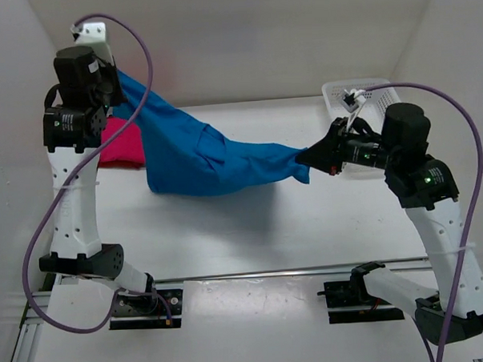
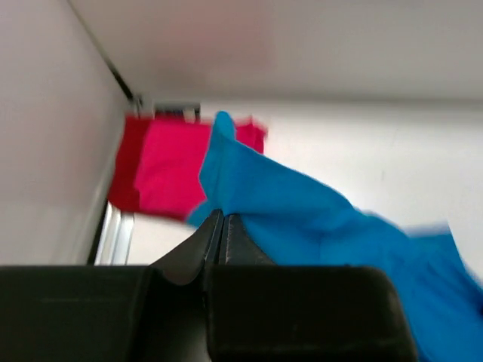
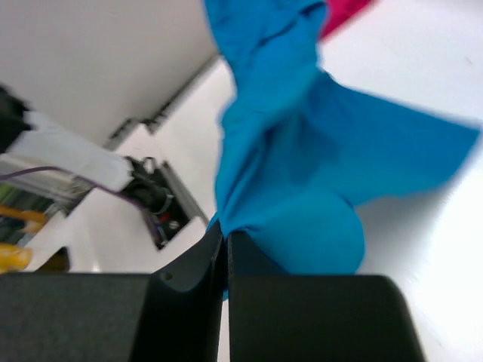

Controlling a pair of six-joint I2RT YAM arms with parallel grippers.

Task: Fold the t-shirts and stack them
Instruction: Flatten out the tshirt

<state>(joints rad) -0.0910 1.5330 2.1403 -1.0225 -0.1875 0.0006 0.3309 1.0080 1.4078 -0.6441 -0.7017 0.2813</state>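
Black and close to the lens in the left wrist view, my left fingers (image 2: 219, 216) are pressed together with an edge of the blue t-shirt (image 2: 317, 219) pinched at their tips. Beyond it the pink t-shirt (image 2: 170, 170) lies flat by the side wall, with what looks like the dark red t-shirt (image 2: 123, 170) showing at its edges.

From the right wrist, my right fingers (image 3: 225, 228) are likewise closed, gripping a bunched fold of the blue cloth, which balloons away from them towards the far side.

From above, the blue t-shirt hangs between my two arms. It is high at the left fingers and lower at the right fingers, and its middle sags but stays clear of the surface (image 1: 252, 237). One sagging part partly hides the pink t-shirt. The basket (image 1: 334, 93) sits just behind my right arm.

Both holds look thin to me. If I pull my arms apart too hard, the cloth could slip out of one pinch. Lowering the sagging middle here could also rumple the pink t-shirt beneath it.
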